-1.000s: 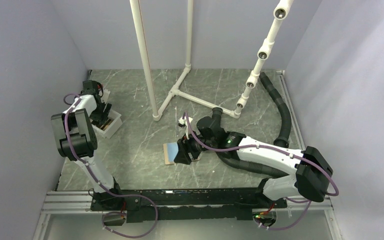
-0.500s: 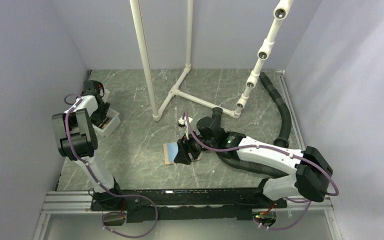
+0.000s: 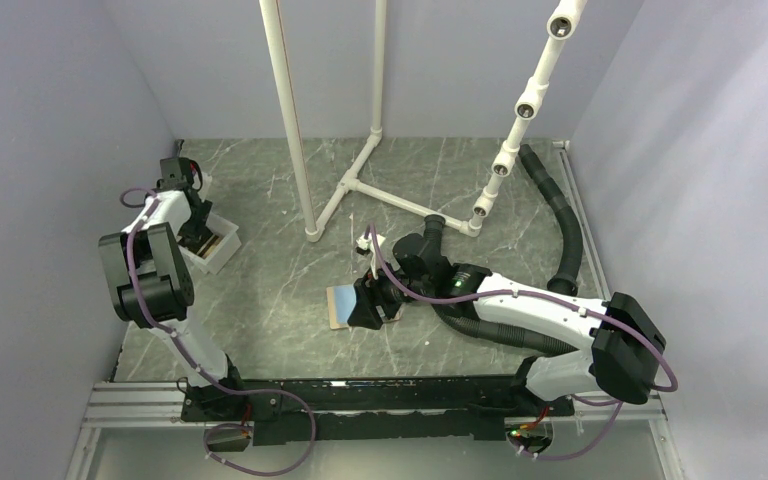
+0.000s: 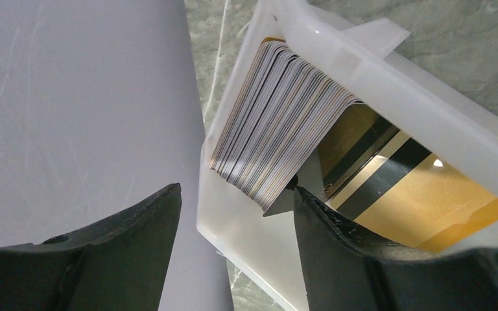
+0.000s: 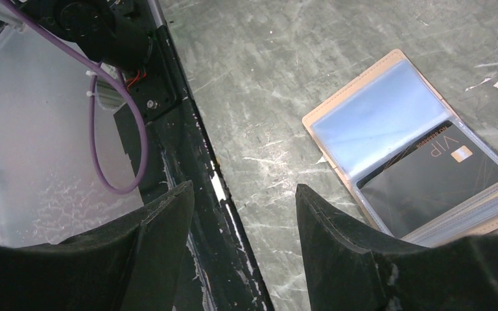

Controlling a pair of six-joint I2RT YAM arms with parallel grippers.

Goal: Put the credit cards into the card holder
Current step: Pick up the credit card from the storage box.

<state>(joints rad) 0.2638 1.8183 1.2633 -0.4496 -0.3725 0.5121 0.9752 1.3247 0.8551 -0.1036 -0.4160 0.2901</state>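
At the counter's (image 3: 440, 190) far left edge, the left gripper (image 4: 237, 194) is seen spread wide with nothing held, its two black fingers poised over the near corner of one white plastic tray (image 4: 389, 78). In that tray a dense stack of credit cards (image 4: 279, 123) is stood on edge and fanned, too many and too tightly packed to be counted. Behind them one golden card (image 4: 415, 201) with a dark stripe is laid aslant against the tray wall. The right finger is placed just beside the stack's lower edge; contact cannot be made out. At mid-counter one tan card holder (image 5: 376, 123) is laid open and flat, its bluish clear pockets turned up. One black card (image 5: 428, 178) marked VIP is already tucked into a pocket. The right gripper (image 5: 245, 191) is held wide apart too and empty, hung above the holder.
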